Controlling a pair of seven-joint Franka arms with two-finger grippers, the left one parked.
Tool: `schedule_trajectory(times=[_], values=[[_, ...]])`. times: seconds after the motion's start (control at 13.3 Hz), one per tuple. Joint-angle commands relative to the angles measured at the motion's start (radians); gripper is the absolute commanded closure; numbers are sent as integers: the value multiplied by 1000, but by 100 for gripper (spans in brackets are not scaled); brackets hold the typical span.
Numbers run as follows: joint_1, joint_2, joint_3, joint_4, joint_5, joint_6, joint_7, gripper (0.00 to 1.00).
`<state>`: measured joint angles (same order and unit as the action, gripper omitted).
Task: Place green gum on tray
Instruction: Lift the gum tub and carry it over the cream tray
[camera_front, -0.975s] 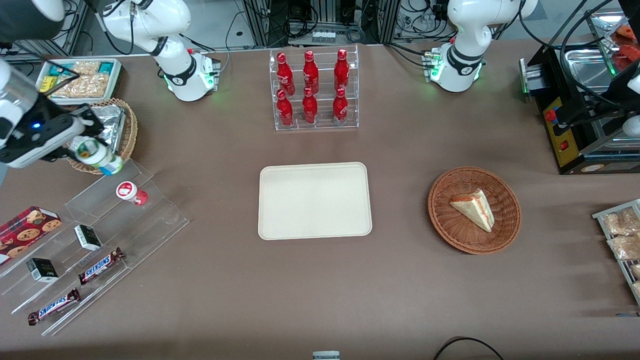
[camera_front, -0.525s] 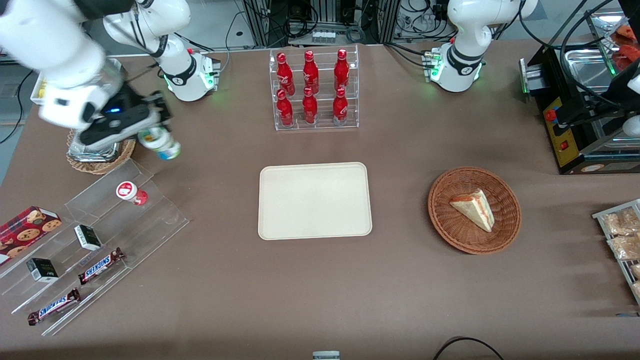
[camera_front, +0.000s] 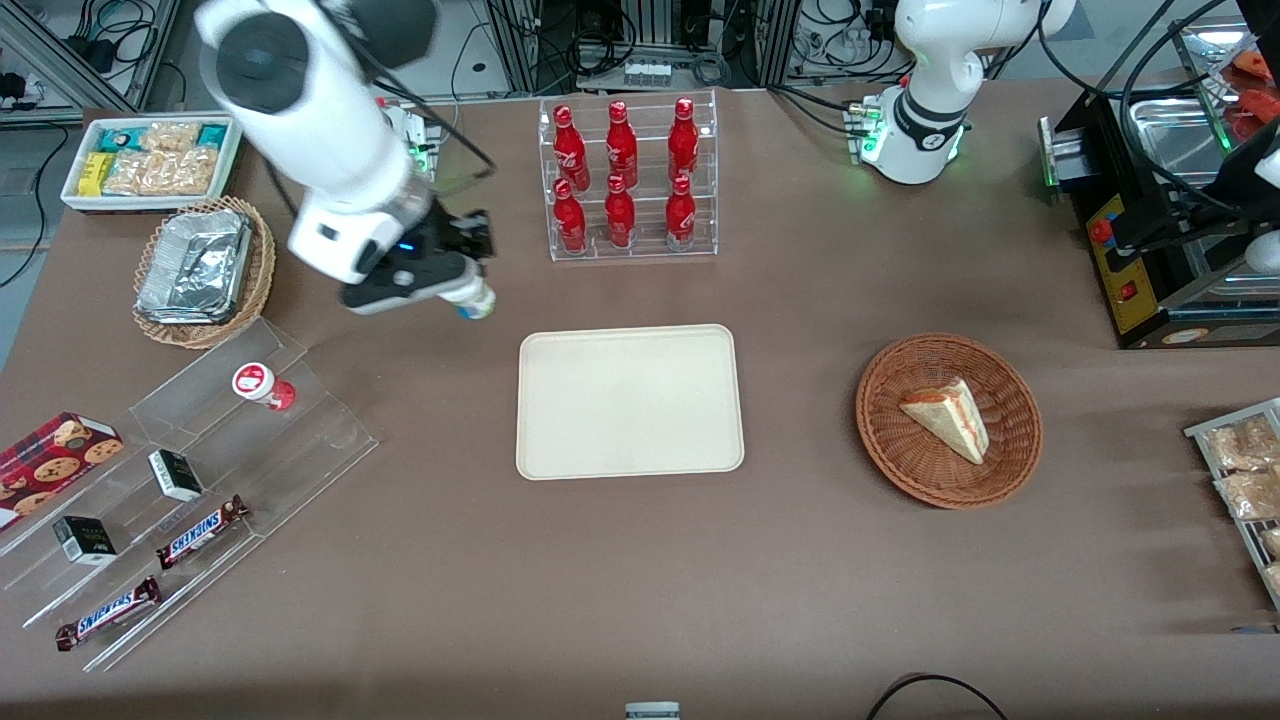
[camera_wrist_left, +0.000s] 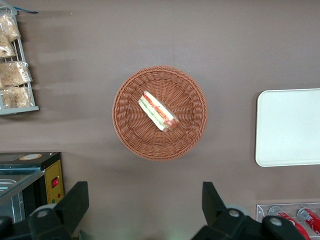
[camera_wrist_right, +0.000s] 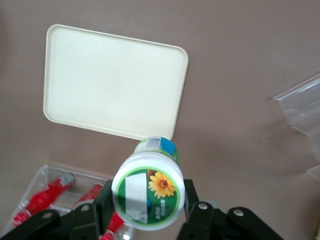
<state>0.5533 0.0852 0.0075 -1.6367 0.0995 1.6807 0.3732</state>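
Above the brown table, the pincer (camera_front: 468, 292) pinches the green gum (camera_wrist_right: 148, 192) near the tray (camera_front: 629, 401).

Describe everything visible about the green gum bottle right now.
The green gum is a small cylindrical bottle, apparently plastic, with a white round lid bearing a green label with a sunflower and a white patch; its body shows green and light blue. It is held in the air, clamped at the sides by the pincer, touching nothing else. It hangs over bare tablecloth beside the tray, not yet over it, nearer the front camera than the rack of red bottles.
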Motion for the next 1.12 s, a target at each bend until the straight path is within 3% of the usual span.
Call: schedule_trajectory(times=[0.0, 0.38, 1.05], values=[[83, 83, -9, 43, 13, 72, 149, 100], [166, 234, -11, 38, -1, 235, 323, 100], [221, 409, -14, -6, -1, 462, 423, 100]])
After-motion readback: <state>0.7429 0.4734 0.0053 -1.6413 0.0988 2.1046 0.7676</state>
